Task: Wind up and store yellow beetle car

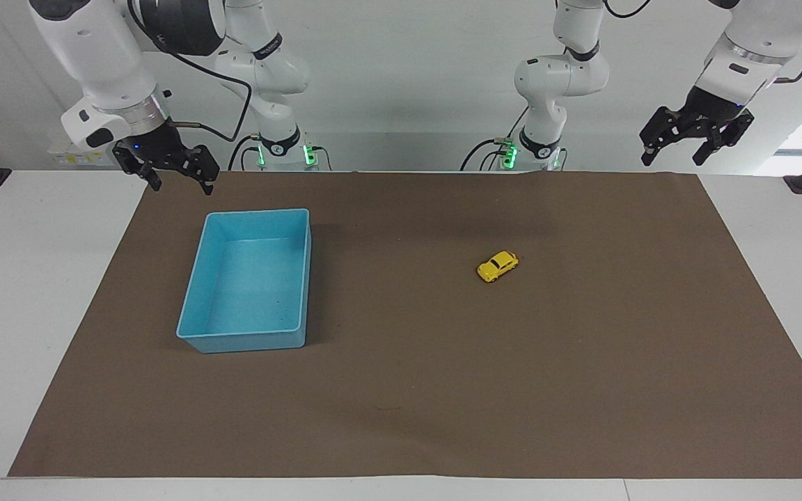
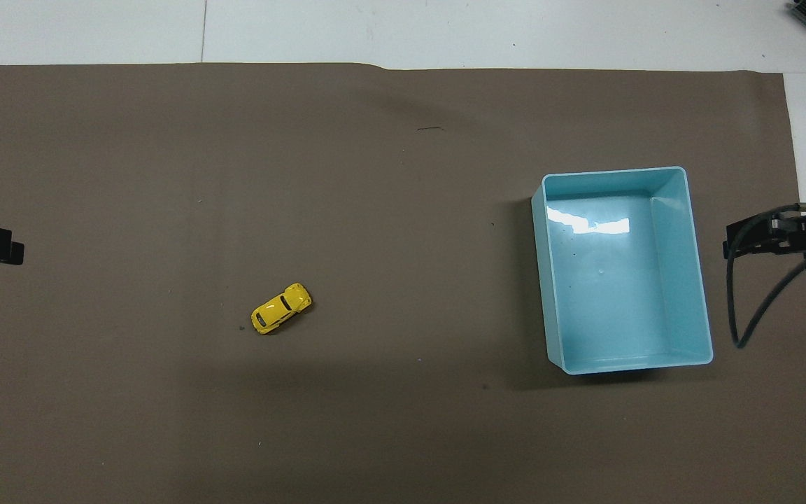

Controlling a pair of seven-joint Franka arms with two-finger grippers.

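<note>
Waiting at my controls: both hands hang spread and empty, left hand [image 1: 695, 145], right hand [image 1: 168, 170]; the yellow car [image 1: 498, 266] sits on the counter's brown mat [image 1: 443, 390], well apart from the blue bin [image 1: 199, 275].

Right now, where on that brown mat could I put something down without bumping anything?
Mostly anywhere. The mat is bare between the car and the bin, and along its whole edge farthest from the robots. The only tight spot is by the bin's outer long side, under the right tool. The left tool hangs off the mat's other end.
</note>
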